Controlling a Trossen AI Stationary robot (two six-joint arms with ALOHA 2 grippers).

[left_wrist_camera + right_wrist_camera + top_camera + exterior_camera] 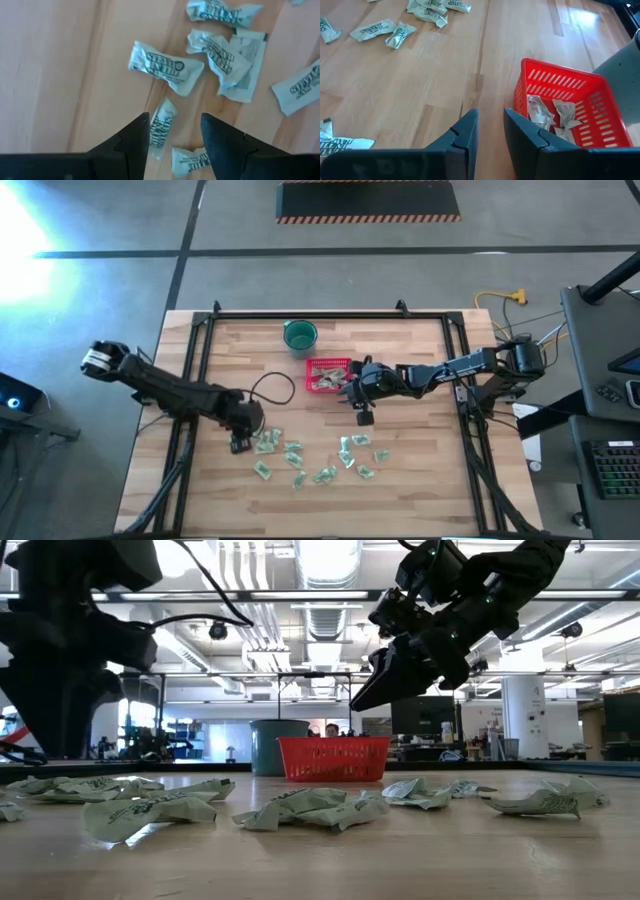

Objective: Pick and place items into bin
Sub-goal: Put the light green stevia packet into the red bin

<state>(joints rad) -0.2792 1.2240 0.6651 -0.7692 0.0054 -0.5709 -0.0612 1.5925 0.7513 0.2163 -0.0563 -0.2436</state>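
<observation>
Nearest the front edge of the table [230,510] we see the wrapped pieces [300,460] scattered loose in 2 loose groups, lying flat with their long axes pointing every which way. In the low view they form a crumpled row [300,808] across the wood, in front of the basket.

Over the left-hand group we see the left gripper [240,444], low above the wood. Its wrist view shows the fingers [132,145] apart at a moderate gap, with 2 pieces [161,125] lying between them, one running roughly along the fingers and one crosswise by the right finger. We cannot tell whether the tips touch them. Another piece [165,65] lies just beyond, turned crosswise, and 2 or 3 more overlap beside it.

Farther back, the right gripper [362,416] hangs in the air just beside the red basket [310,370], on its near side, raised clear of the table in the low view [385,680]. Its fingers [465,135] stand narrowly apart with nothing between them.

The basket [560,85] sits square to the table near its middle, with a few pieces [552,115] already inside.

Behind it, toward the far edge, stands the round green cup [299,334], close to the basket but apart from it.
</observation>
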